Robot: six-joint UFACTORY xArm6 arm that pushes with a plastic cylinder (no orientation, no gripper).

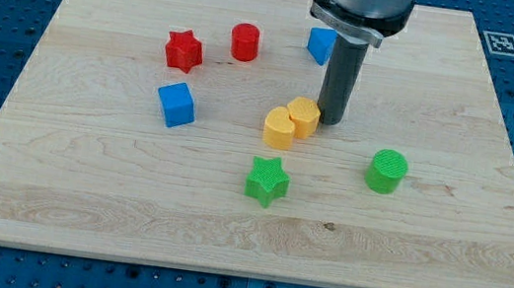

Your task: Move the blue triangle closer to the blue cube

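Observation:
The blue triangle [320,45] lies near the view's top centre, partly hidden behind the arm's rod. The blue cube [176,104] sits to the view's left of centre. My tip [328,122] rests on the board below the blue triangle, just right of the yellow hexagon [303,116] and close to touching it. The blue cube is well to the tip's left.
A yellow heart [279,127] touches the yellow hexagon's left side. A red star [184,50] and a red cylinder [245,41] lie at the upper left. A green star [267,180] and a green cylinder [387,171] lie lower down. The wooden board [80,200] sits on a blue table.

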